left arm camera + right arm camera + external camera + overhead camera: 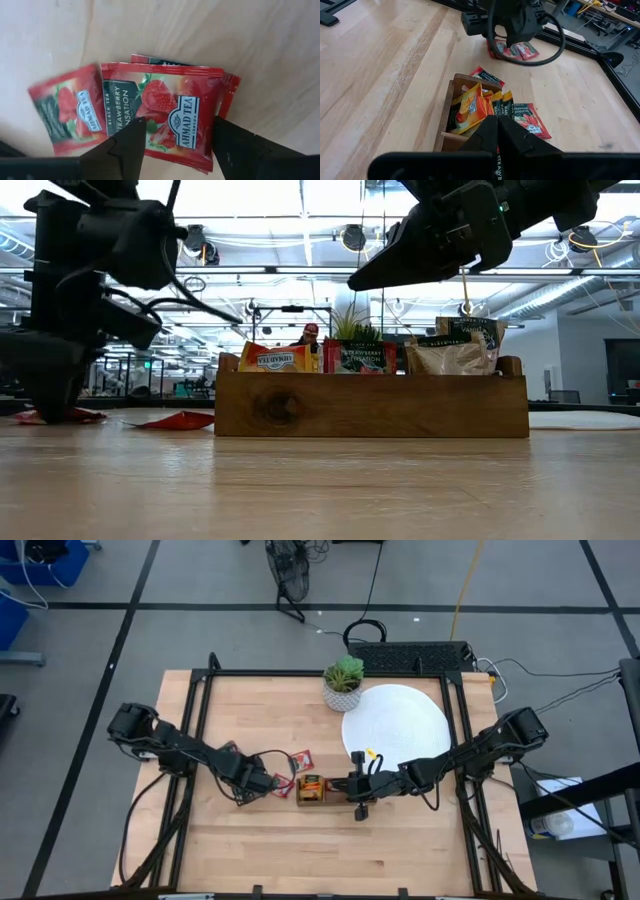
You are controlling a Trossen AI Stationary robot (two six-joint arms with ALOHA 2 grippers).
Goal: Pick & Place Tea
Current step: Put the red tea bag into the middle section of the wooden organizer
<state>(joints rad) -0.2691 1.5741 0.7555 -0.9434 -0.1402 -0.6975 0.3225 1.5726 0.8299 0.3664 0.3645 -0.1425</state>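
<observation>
Hovering low over a small pile of red tea sachets (pixel 165 112) on the bare table (pixel 250 840), left gripper (pixel 175 150) has its fingers (pixel 127 145) apart, one either side of the top sachet, nothing clamped. That pile sits left of the wooden tray (pixel 311 790), well short of it. One more red sachet (pixel 301 758) lies alone just behind the tray.

Tray (pixel 370 405) already holds sachets standing on edge: orange-yellow ones (pixel 280 358) at one end, red in the middle, pale with dark print at the other.

Right gripper (pixel 497 137) is fully closed, holding nothing, hanging over the tray's right end. White disc (pixel 398 725) and potted plant (pixel 343 682) sit behind.
</observation>
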